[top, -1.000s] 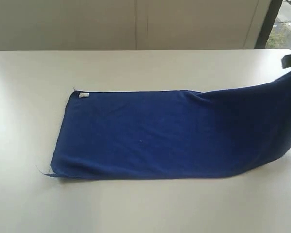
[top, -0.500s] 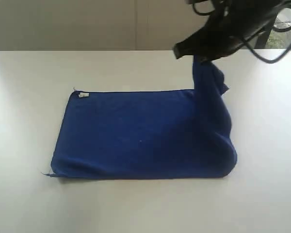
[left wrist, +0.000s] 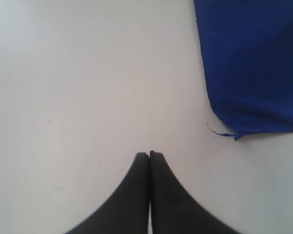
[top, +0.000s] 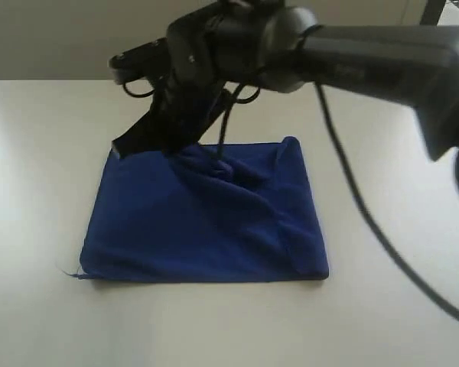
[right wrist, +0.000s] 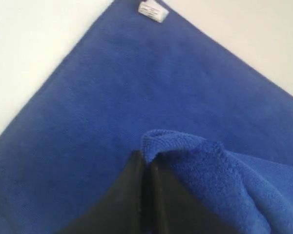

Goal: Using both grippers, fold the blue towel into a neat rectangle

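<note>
The left gripper (left wrist: 149, 155), fingers pressed together on nothing, hangs over the table (left wrist: 63, 73) near the seven-o'clock corner of the blue towel (top: 176, 229), which lies mid-table, long axis nine to three. The right gripper (right wrist: 145, 163), pinching the folded-over edge near eleven o'clock, should pull it flush to that corner before releasing.
</note>
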Available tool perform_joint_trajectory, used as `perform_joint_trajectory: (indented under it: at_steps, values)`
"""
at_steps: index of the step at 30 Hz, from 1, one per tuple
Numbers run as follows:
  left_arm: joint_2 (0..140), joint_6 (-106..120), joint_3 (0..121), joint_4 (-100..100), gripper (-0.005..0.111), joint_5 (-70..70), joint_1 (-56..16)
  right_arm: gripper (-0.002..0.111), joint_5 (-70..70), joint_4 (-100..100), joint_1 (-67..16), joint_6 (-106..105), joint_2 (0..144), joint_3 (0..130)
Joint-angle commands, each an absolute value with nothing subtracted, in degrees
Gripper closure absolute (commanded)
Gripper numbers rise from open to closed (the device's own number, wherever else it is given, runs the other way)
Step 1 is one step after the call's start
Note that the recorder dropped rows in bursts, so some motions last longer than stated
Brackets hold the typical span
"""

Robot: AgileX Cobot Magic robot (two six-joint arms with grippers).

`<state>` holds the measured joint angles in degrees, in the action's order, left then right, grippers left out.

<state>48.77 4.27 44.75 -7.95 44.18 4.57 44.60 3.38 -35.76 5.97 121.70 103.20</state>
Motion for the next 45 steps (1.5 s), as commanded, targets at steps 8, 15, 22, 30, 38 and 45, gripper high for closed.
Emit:
perform_joint_trajectory:
  at_steps: [8, 15, 22, 30, 38, 45]
  values:
    - [48.3, 4.5, 44.4, -8.4, 0.107, 44.4, 4.6, 0.108, 41.2, -1.8, -39.4, 6.2, 133.3, 114.2]
    - [48.3, 4.5, 44.4, -8.4, 0.107, 44.4, 4.6, 0.108, 43.8, 0.0, -39.1, 7.2, 133.1, 114.9]
    - [48.3, 4.5, 44.4, -8.4, 0.107, 44.4, 4.6, 0.108, 53.8, 12.7, -35.8, 13.1, 124.2, 114.7]
    - [48.3, 4.5, 44.4, -8.4, 0.107, 44.4, 4.6, 0.108, 62.8, 19.6, -28.7, 10.8, 112.6, 112.6]
    - [48.3, 4.5, 44.4, -8.4, 0.107, 44.4, 4.6, 0.108, 62.7, 17.6, -26.3, 8.4, 104.0, 110.7]
    - [48.3, 4.5, 44.4, -8.4, 0.107, 44.4, 4.6, 0.108, 58.1, 9.8, -29.0, 6.6, 105.5, 110.7]
